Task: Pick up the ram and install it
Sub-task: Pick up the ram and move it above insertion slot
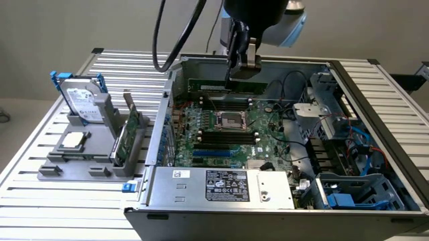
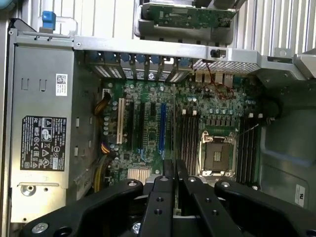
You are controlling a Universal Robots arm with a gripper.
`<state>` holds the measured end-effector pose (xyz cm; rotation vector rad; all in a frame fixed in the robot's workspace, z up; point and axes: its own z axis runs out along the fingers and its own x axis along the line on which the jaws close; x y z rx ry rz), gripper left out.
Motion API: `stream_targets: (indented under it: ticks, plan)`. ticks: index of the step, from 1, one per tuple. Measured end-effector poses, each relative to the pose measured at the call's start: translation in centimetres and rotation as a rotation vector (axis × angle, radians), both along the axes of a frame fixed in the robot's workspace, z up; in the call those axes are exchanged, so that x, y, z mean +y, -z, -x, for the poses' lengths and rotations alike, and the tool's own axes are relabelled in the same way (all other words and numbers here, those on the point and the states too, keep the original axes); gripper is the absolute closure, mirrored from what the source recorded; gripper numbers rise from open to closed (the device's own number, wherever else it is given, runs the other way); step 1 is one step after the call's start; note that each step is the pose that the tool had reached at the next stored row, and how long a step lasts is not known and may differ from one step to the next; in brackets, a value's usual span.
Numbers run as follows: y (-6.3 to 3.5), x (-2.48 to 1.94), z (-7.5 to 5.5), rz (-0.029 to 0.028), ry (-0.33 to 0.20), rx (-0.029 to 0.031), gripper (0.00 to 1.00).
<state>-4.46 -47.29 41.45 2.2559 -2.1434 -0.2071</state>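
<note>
In the upper middle of the exterior frame the gripper (image 1: pixel 237 76) is hanging over the open computer case (image 1: pixel 268 213), its jaws clamping the ram (image 1: pixel 214 86), held level just beneath them above the motherboard (image 1: pixel 268 143).

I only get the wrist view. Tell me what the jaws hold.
Observer: The gripper has its jaws shut on the ram, a long green stick level under it.
Operator: Say where over the case.
Observer: Above the board, past the processor socket from the power supply; whether it touches a slot I cannot tell.
Operator: Report what sits in the holder outside.
Observer: A hard drive stands upright and a processor chip lies flat in the grey holder.
</note>
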Motion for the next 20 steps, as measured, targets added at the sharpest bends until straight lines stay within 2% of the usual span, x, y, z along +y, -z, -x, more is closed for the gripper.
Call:
stream_targets:
  ticks: [5,14,16,20]
  plan:
    - [0.55,1.03,-0.2,0.0088,0.002,-0.0006,0.87]
    - [1.44,1.30,-2.3,0.0076,0.009,-0.0006,0.87]
    - [1.81,1.47,-2.5,0.0075,0.011,-0.0006,0.87]
    - [2.44,2.08,-2.5,0.0073,0.014,-0.0007,0.87]
